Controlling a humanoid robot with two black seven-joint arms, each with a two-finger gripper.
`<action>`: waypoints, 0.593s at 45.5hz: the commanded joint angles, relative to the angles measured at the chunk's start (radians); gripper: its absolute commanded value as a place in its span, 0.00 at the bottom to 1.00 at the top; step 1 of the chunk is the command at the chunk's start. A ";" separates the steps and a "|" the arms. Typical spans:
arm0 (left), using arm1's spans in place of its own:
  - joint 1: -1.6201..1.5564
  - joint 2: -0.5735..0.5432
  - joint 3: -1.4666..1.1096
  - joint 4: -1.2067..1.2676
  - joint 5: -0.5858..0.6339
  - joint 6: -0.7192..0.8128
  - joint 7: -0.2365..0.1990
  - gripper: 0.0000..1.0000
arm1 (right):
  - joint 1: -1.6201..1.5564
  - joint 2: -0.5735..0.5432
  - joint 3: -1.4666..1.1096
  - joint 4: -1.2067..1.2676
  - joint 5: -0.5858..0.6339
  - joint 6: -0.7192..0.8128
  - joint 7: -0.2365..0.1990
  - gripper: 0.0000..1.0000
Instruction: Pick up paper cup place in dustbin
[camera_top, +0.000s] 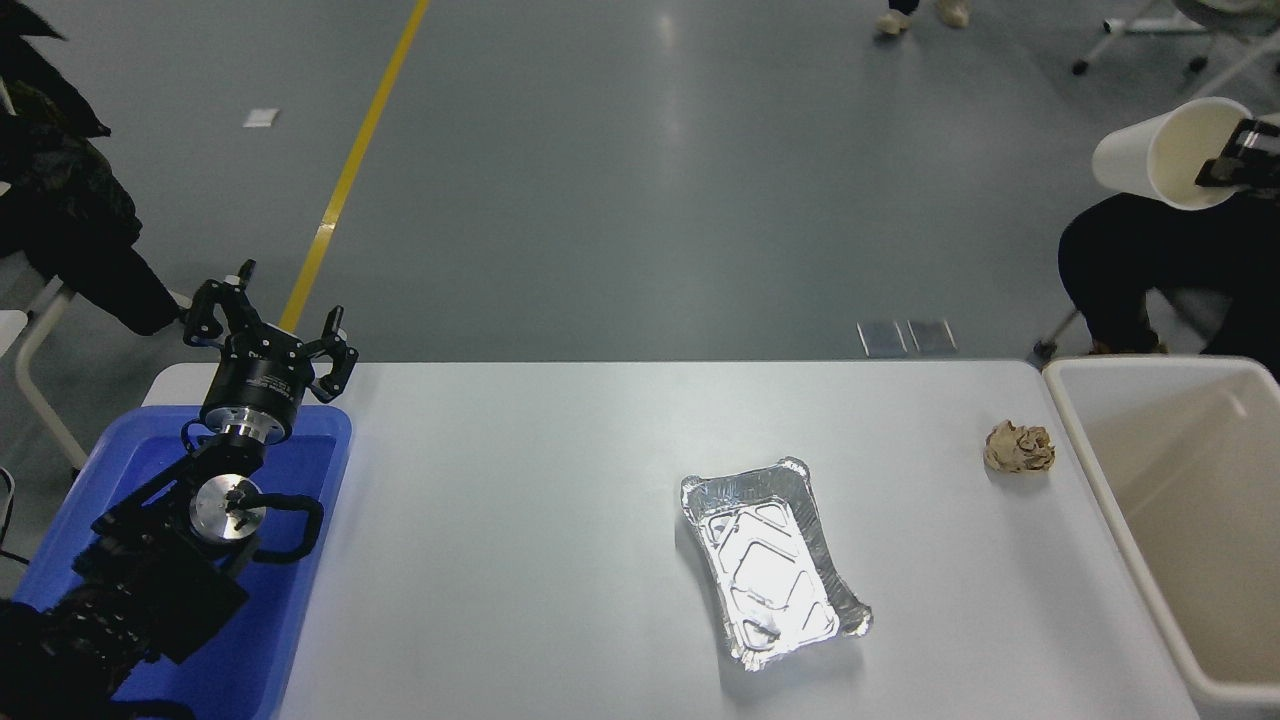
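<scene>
The white paper cup (1150, 155) hangs high in the air at the upper right, tipped on its side so its cream inside faces the camera. My right gripper (1232, 160) is shut on the cup's rim, and only its fingers show at the right edge. Well below the cup, the off-white dustbin (1075, 440) stands at the table's right end, showing only its bare beige inside. My left gripper (270, 325) is parked open over the blue tray at the lower left.
A crumpled brown paper ball (1019, 446) lies on the table just left of the dustbin. A foil tray (772, 560) sits right of the table's middle. The blue plastic tray (225, 640) lies under the left arm. A person in black sits behind the dustbin.
</scene>
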 joint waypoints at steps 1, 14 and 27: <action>0.001 0.000 0.000 0.000 0.000 0.000 0.000 0.99 | -0.417 -0.039 0.376 -0.291 0.091 -0.096 -0.025 0.00; -0.001 0.000 0.000 0.000 0.000 0.002 0.000 0.99 | -0.847 0.097 0.772 -0.570 0.115 -0.087 -0.051 0.00; -0.001 0.000 0.000 0.000 0.000 0.002 0.000 0.99 | -1.080 0.327 0.998 -0.788 0.124 -0.084 -0.079 0.00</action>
